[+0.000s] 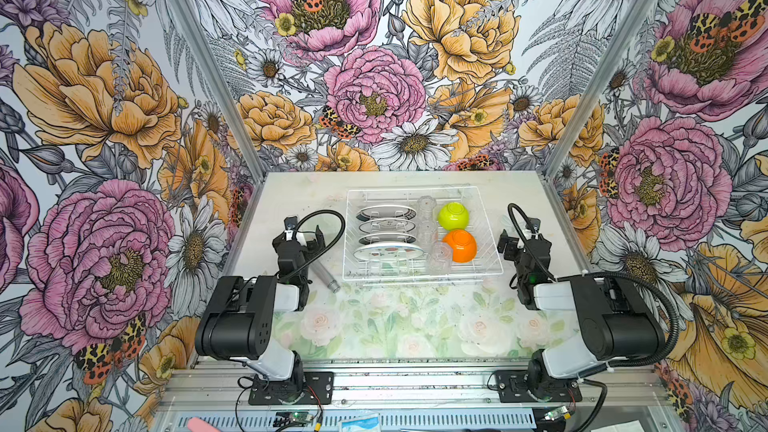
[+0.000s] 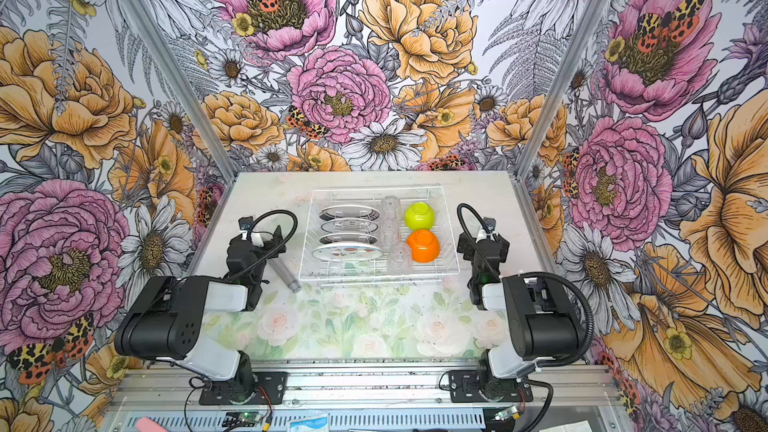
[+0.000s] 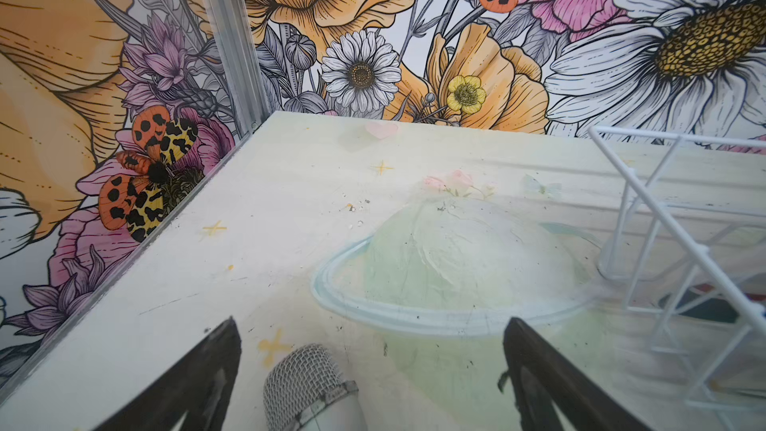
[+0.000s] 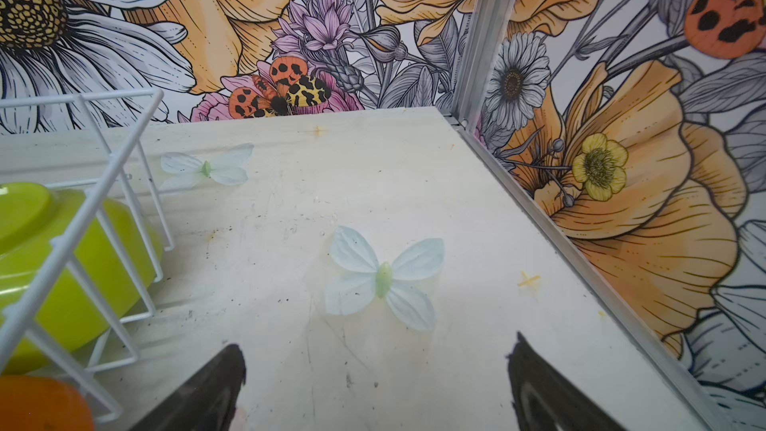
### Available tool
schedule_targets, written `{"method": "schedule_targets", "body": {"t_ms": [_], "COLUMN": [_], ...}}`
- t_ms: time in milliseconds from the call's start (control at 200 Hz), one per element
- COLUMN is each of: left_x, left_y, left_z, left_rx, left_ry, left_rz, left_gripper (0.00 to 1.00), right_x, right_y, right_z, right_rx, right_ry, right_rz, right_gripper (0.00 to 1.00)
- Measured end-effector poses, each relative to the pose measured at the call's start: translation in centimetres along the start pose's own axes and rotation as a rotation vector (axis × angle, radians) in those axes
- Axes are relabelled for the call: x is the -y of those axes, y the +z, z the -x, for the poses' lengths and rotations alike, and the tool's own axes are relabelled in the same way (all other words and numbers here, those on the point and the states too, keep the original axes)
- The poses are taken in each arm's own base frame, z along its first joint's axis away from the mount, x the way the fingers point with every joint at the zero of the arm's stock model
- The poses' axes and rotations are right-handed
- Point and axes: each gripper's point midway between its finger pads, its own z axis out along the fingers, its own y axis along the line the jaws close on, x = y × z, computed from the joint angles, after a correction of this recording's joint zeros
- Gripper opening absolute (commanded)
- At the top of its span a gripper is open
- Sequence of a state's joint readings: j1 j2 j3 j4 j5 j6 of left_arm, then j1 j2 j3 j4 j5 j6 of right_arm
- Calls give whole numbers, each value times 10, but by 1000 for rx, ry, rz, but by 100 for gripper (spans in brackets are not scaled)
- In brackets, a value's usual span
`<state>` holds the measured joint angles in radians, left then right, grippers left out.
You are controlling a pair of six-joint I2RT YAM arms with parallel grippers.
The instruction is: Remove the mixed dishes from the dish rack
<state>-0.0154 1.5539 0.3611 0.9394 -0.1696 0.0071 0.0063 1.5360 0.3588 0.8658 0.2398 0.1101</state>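
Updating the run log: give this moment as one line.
left claw: open, empty | right claw: open, empty | dish rack: plates, tumblers, green bowl, orange bowl inside | grey cylinder: on table

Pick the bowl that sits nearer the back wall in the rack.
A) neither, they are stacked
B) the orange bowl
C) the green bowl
C: in a top view the green bowl lies behind the orange bowl in the rack, not stacked.

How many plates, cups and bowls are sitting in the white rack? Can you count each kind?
In the dish rack:
Plates: 4
Tumblers: 3
Bowls: 2
Total: 9
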Motion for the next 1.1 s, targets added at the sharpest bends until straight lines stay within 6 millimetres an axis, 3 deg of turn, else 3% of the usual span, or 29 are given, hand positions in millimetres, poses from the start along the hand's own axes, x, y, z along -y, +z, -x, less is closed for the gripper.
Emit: {"method": "schedule_targets", "body": {"t_ms": [1101], "left_x": [-3], "left_y": [1], "left_z": [0], "left_rx": [-3], "left_ry": [-17], "left_rz": [-41], "left_gripper": [99], "right_x": [1], "right_y": [0], "right_z": [0], "right_rx": [0], "right_ry": [2], "right_rz": [0], "right_gripper": [96]}}
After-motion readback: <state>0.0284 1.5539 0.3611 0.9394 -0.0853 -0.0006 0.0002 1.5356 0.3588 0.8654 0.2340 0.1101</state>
